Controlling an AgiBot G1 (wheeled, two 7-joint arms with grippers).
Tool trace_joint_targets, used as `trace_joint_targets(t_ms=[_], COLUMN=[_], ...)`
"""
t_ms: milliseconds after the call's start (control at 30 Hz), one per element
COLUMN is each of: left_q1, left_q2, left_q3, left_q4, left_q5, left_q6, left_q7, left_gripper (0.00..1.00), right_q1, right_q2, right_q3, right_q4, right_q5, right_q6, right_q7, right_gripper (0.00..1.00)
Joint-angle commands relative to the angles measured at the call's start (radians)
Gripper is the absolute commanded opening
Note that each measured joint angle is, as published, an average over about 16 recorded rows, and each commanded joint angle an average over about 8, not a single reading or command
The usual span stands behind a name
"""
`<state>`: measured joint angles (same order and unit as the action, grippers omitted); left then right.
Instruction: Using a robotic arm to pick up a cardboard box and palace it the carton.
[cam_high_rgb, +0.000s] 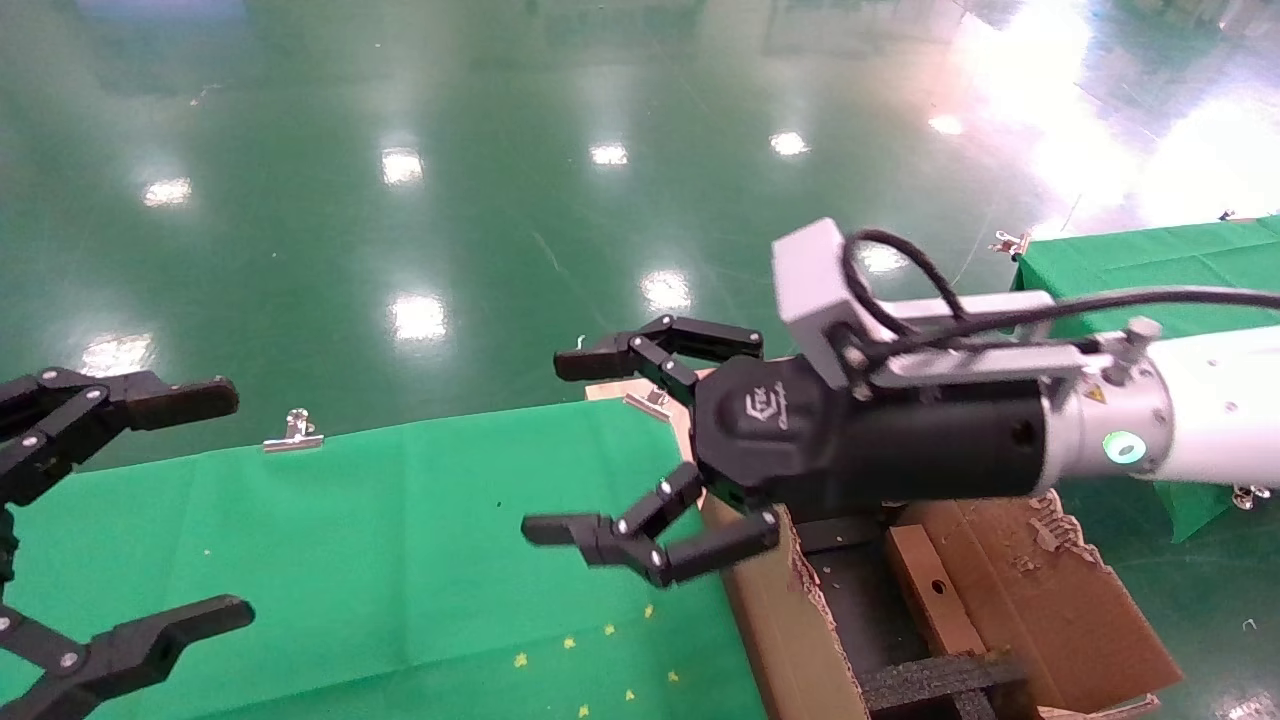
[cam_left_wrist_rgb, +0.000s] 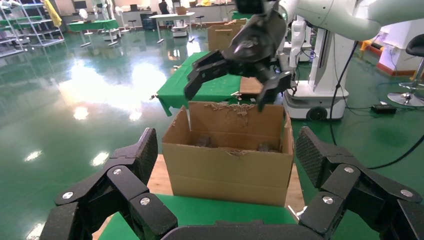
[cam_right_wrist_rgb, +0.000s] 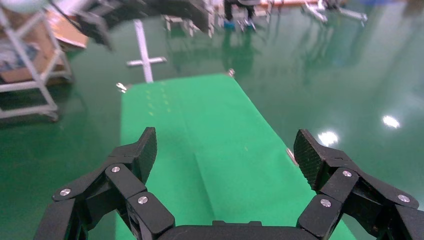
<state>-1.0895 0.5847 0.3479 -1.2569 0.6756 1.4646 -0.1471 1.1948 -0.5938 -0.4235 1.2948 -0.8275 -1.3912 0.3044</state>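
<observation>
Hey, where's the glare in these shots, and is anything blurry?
Head view: ceiling lights glare off the green floor, strongest at the far right; right gripper slightly blurred. Left wrist view: bright patch on the floor beside the carton. Right wrist view: far background smeared; green cloth soft.

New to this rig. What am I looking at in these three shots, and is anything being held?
It is a two-armed robot. The head view looks down from its head: the right gripper, on a white arm, hangs open and empty by the carton's edge; the left gripper waits open at the table's left end. The other two shots come from wrist cameras. The left wrist one looks over the carton with the right gripper above it. The right wrist one shows its own open fingers over the green cloth. A small cardboard box lies inside the carton. Nothing is held.
</observation>
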Motion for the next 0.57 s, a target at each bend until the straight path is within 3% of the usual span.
trace_joint_targets(t_ms=[33, 300, 567], left_q1=[0.0, 0.0, 0.0], left_q2=[0.0, 0.0, 0.0], left_q3=[0.0, 0.0, 0.0], left_q4=[0.0, 0.0, 0.0], left_q5=[0.0, 0.0, 0.0], left_q6=[0.0, 0.0, 0.0], left_q7=[0.0, 0.0, 0.0], left_gripper=[1.0, 1.0, 1.0], right_q1=[-0.03, -0.129, -0.145], right_q2=[-0.004, -0.019, -0.022], right_q3=[0.036, 0.154, 0.173], right_q4=[-0.003, -0.011, -0.013], right_q5=[0.024, 0.104, 0.12], right_q6=[-0.026, -0.112, -0.126], right_q7=[-0.029, -0.122, -0.131], right_gripper=[1.0, 1.0, 1.0])
